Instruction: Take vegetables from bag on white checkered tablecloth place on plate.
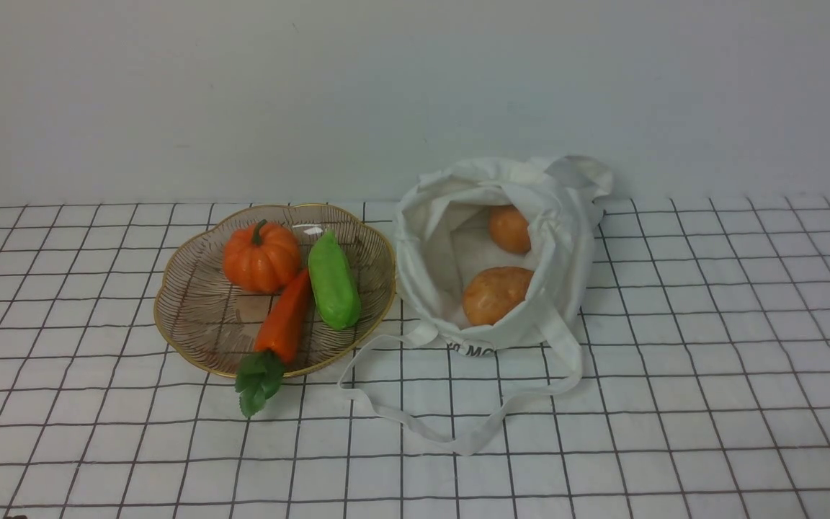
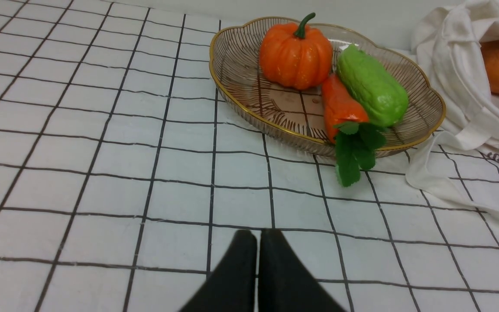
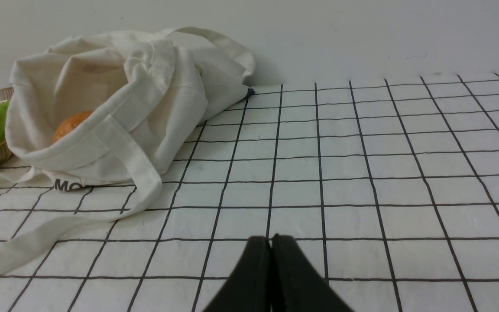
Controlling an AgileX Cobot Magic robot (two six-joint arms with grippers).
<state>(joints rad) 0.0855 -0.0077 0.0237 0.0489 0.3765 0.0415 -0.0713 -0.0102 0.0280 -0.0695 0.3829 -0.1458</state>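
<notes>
The white cloth bag [image 1: 559,216] lies open on the checkered tablecloth [image 1: 710,360], with two tan-orange potato-like lumps [image 1: 496,295] [image 1: 509,228] inside. The ribbed glass plate [image 1: 192,317] to its left holds an orange pumpkin [image 1: 261,257], a green vegetable [image 1: 333,280] and a carrot [image 1: 283,321] whose leaves hang over the rim. Neither gripper shows in the front view. My left gripper [image 2: 258,236] is shut and empty, low over the cloth, well short of the plate [image 2: 241,78]. My right gripper [image 3: 270,239] is shut and empty, away from the bag [image 3: 145,104].
The bag's long strap [image 1: 458,432] loops over the cloth in front of the bag and plate. A plain white wall [image 1: 415,86] stands right behind them. Bare cloth stretches to the right of the bag and along the front.
</notes>
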